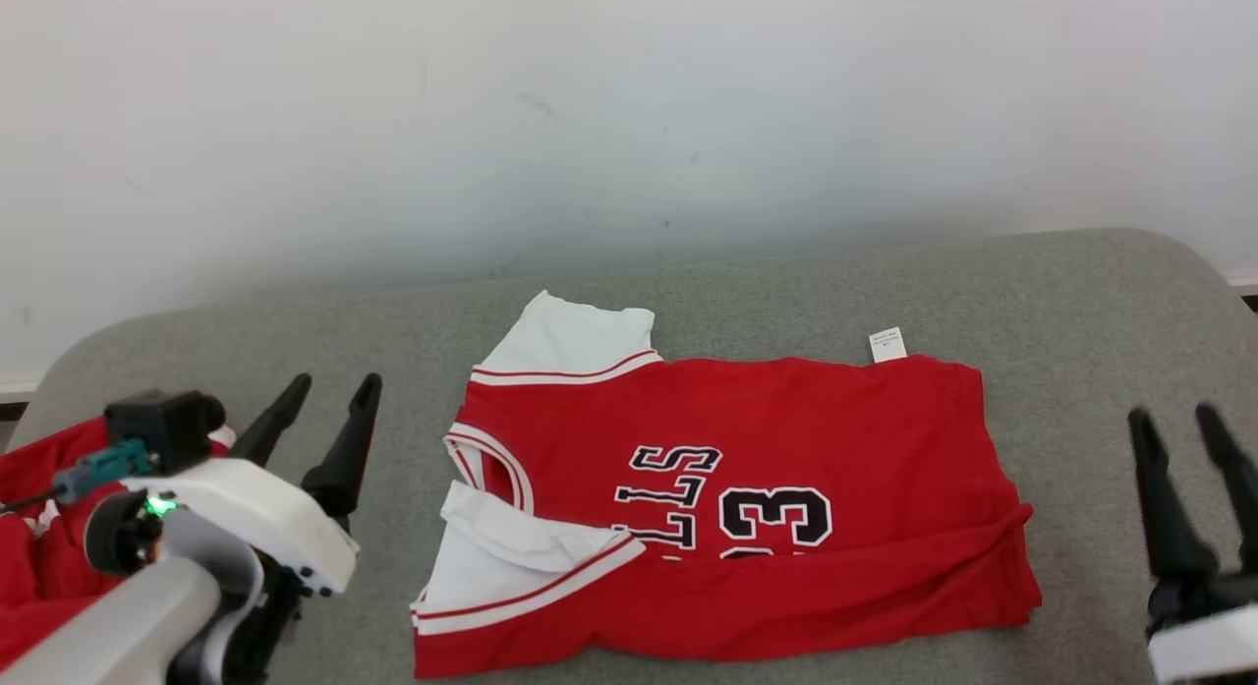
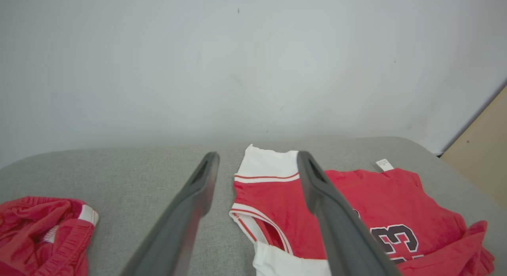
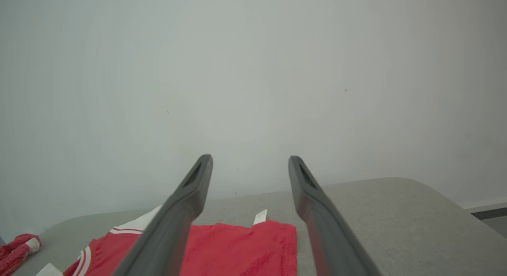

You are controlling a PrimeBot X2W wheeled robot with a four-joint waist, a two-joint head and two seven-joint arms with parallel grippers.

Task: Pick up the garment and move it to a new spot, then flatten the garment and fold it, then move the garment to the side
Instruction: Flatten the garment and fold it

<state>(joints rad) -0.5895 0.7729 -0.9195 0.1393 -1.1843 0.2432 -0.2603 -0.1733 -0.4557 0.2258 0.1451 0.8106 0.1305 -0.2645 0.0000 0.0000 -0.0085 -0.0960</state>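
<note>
Two-handed hovering, wide open, gripping nothing: left end effector point(image 1: 336, 380), right end effector point(image 1: 1172, 413). Seeing garment point(image 1: 747, 410) lying on bench point(image 1: 1081, 292), stretching 9 to 3 o'clock, sitting at 3 from the nearer left.

Lab-like room, grey table point(image 1: 983, 292), white wall point(image 1: 590, 95)

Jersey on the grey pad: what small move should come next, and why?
Probably bring both end effectors to the jersey's near corners to grip the near edge. The jersey lies flat with its near edge folded over the lettering, while the far white sleeve sticks out past the body. Both end effectors stand open, apart from the cloth.
</note>
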